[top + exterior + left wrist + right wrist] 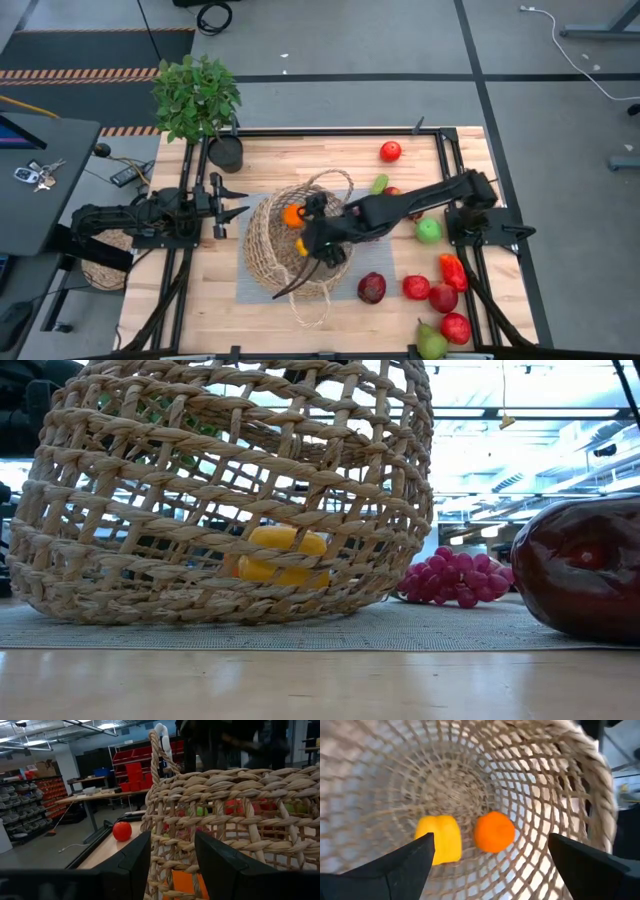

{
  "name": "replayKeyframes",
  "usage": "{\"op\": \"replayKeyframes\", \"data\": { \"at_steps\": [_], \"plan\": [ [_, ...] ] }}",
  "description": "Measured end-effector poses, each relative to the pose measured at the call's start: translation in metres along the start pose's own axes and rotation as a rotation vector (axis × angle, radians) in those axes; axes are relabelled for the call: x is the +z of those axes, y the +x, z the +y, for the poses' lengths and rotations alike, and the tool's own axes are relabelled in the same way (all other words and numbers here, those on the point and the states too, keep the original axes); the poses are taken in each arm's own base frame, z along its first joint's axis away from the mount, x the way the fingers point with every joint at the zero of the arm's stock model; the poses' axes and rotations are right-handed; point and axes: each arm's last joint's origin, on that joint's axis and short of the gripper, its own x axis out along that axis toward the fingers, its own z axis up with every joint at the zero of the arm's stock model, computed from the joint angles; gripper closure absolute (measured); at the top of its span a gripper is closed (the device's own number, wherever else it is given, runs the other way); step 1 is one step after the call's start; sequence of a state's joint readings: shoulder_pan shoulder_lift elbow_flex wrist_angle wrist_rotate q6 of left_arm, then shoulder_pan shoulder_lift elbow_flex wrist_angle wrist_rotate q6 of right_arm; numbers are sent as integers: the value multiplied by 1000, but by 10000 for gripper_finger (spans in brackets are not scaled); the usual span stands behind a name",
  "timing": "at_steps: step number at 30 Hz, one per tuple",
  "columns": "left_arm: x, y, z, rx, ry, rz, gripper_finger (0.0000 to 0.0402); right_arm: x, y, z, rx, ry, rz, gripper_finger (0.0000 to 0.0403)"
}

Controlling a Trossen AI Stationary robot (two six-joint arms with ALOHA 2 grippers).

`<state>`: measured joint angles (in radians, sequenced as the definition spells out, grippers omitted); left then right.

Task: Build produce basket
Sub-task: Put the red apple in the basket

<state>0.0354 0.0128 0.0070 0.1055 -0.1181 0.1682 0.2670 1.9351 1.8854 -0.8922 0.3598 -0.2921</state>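
Wicker basket (275,240), tan and open-weave, sits mid-worktop holding a yellow pepper (441,839) and round orange (493,831), and my right claw (490,857), spread wide and empty inside it, could snag the rim pulling out.

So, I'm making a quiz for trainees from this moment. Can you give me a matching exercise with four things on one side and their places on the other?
Things:
1. round orange fruit
2. purple grape bunch
3. green and red pear
4. leafy green potted plant

Places:
A. far left corner of the wooden table
B. inside the tan open-weave wicker basket, beside the yellow pepper
C. table's near edge, on the right arm's side
D. on the table just outside the basket

Pairs: 1-B, 2-D, 3-C, 4-A
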Motion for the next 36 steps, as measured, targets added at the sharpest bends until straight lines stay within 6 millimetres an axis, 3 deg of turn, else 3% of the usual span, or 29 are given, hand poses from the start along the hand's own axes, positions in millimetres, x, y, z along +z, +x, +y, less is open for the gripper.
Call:
{"op": "replayKeyframes", "data": {
  "at_steps": [9,15,24,31,36],
  "plan": [
    [0,0,0,0,0,0,241,-20,-76,-7,115,180,-30,28],
    [0,0,0,0,0,0,241,-47,-103,8,137,244,-15,40],
    [0,0,0,0,0,1,241,-125,-105,20,35,447,150,46],
    [0,0,0,0,0,1,241,-178,-92,7,-70,604,211,46],
    [0,0,0,0,0,1,241,-200,-73,-10,-96,661,307,46]
  ]
}}
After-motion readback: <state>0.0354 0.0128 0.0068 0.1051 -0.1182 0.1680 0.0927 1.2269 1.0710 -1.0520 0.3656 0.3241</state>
